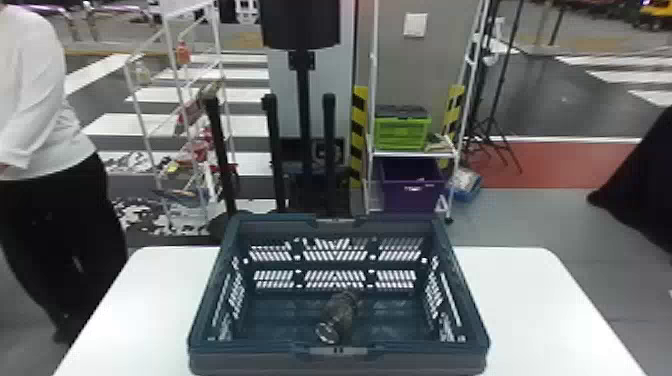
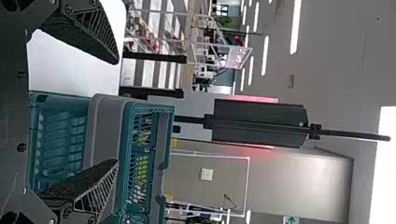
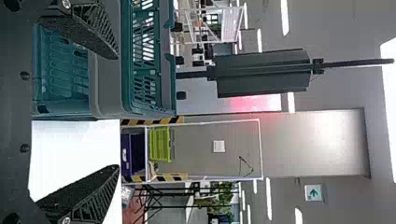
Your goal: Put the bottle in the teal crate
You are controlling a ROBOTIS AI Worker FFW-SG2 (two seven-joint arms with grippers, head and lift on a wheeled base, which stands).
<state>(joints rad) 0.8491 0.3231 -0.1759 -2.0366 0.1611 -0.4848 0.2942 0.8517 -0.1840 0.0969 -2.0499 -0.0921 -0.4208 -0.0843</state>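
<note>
Your left gripper [image 2: 116,111] and right gripper [image 3: 117,112] are both showing black, wedge-shaped fingers [image 2: 97,25], with slanting ribs lining their sides and grainy pads [image 2: 79,179] facing inward. Small round screws [image 3: 66,4] are dotting their bases, and round fasteners [image 2: 21,147] are studding your dark housing [image 2: 11,107].

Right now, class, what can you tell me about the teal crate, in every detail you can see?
The teal crate looks like moulded plastic, rectangular and open-topped, with slotted walls and a grey piece midway along its near and far rims. It stands upright on the white table, with the dark bottle lying slanted inside on its floor.
</note>
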